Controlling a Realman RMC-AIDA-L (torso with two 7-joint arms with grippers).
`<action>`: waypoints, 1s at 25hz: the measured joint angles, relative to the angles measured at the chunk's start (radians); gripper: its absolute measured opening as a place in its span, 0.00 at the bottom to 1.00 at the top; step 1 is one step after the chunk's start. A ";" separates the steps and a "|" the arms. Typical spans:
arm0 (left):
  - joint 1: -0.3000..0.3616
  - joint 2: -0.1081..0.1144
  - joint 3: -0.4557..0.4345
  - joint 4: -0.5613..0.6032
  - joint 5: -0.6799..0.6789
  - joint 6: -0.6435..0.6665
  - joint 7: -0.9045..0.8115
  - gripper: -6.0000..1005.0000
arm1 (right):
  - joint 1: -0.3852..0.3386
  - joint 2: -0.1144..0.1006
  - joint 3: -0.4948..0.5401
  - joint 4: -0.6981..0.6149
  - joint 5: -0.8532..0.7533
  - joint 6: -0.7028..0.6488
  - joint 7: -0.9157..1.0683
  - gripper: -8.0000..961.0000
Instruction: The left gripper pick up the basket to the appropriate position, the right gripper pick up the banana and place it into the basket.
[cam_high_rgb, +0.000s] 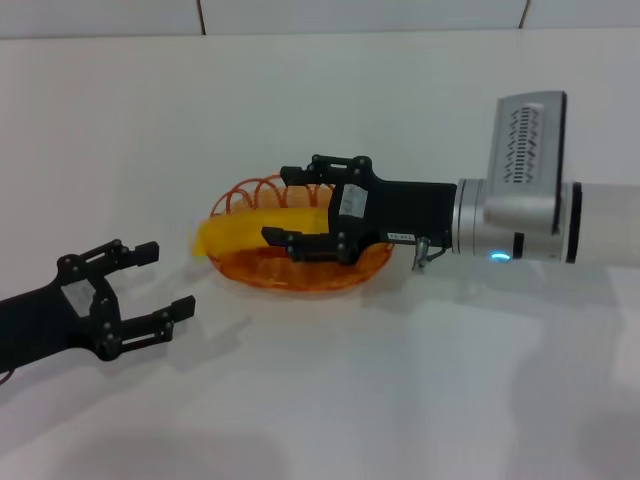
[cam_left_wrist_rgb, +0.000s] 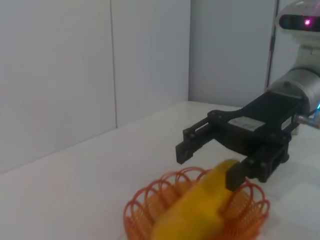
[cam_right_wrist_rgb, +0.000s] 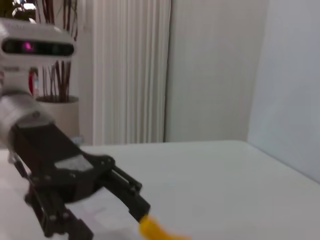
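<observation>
With our right gripper (cam_high_rgb: 290, 208) spread wide above the banana (cam_high_rgb: 250, 229) in the basket (cam_high_rgb: 300, 270), and our left gripper (cam_high_rgb: 165, 285) wide open nearby, a careless withdrawal could snag the rim.

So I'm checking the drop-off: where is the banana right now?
In the head view the banana lies in the basket at table centre, between the right gripper's open jaws; the left gripper waits open, apart, on the left.

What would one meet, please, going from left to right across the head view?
Left pincer, open above the table → banana end jutting over the rim → basket → right pincer body and its silver arm.
</observation>
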 joint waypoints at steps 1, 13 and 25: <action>0.001 0.000 0.000 0.000 0.000 0.000 0.001 0.82 | -0.002 -0.001 0.001 -0.002 0.000 -0.014 0.005 0.59; 0.007 -0.001 -0.011 -0.012 0.000 0.000 0.021 0.82 | -0.291 -0.025 -0.032 -0.425 -0.009 -0.374 0.255 0.93; 0.008 -0.001 -0.041 -0.053 0.000 0.000 0.088 0.82 | -0.417 -0.042 -0.029 -0.423 -0.005 -0.241 0.127 0.93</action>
